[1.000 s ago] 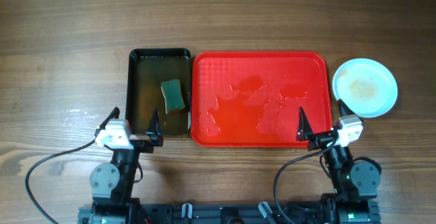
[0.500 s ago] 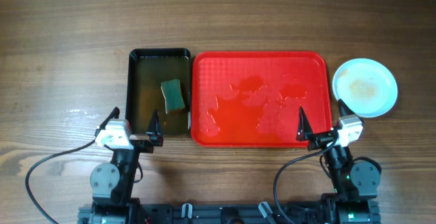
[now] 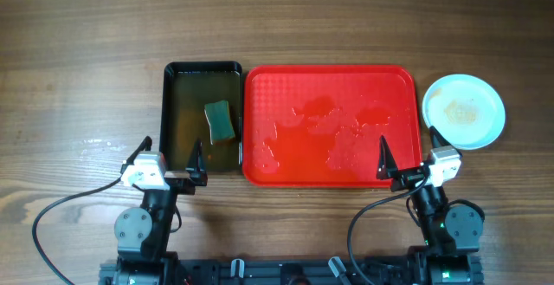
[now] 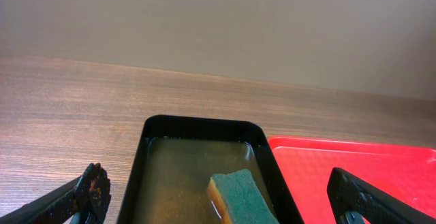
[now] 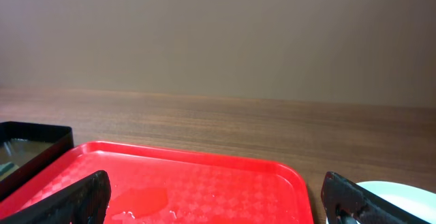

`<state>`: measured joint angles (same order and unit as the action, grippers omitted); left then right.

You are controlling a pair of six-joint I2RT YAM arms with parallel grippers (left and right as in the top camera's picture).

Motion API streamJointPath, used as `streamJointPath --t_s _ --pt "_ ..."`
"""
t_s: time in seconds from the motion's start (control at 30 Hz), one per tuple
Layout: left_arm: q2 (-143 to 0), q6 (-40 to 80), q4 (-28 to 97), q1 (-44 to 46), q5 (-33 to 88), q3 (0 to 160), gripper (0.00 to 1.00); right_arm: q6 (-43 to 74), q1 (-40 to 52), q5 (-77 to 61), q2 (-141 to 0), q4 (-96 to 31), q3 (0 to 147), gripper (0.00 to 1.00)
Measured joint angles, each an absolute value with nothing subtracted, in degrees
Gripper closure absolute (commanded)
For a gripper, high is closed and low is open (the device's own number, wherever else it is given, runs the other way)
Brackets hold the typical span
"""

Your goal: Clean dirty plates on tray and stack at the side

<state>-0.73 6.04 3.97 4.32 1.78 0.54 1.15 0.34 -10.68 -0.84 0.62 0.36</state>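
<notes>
Both arms are idling at the counter's (image 3: 86, 51) near edge, the left tool (image 3: 171, 157) and right tool (image 3: 409, 153) gaping wide and gripping nothing. The plates (image 3: 463, 112) are sitting on the counter just right of the wet tray (image 3: 286, 90), ahead and right of the nearer right tool. The overhead camera is showing the top plate's faint smudge, while the right wrist camera is catching only a sliver of rim.

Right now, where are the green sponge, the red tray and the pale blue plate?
green sponge (image 3: 221, 120): overhead view, middle of its green top.
red tray (image 3: 277, 86): overhead view, bare floor near its far left corner.
pale blue plate (image 3: 463, 112): overhead view, its smudged centre.
</notes>
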Motion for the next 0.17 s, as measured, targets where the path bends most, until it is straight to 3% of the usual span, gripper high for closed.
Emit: streamJointPath --t_s 0.17 --pt "-0.73 6.04 3.97 4.32 1.78 0.54 0.0 1.15 0.34 -10.68 -0.84 0.62 0.36 0.0"
